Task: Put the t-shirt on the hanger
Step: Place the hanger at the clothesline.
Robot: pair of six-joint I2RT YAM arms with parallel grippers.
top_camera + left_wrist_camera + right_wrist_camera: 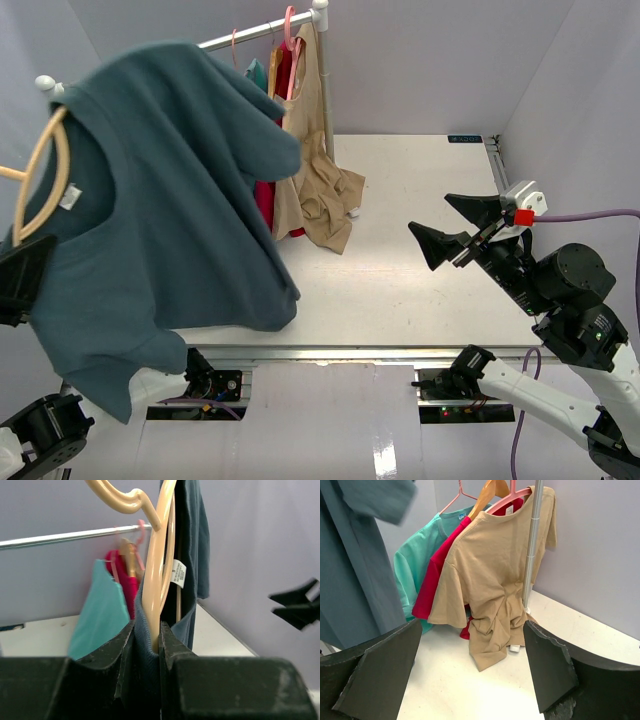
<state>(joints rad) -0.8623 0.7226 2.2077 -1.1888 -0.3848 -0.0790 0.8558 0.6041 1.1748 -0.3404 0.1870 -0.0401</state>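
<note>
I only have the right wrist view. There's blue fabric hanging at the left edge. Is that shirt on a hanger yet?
Observer: Yes, the hanger sits inside the collar of the t-shirt.
Operator: What's holding it up?
Observer: The left gripper. Its fingers pinch the hanger's arm and the blue fabric together.
Operator: Is the hook over the rail?
Observer: No. The hook is in the air, apart from the rail.
</note>
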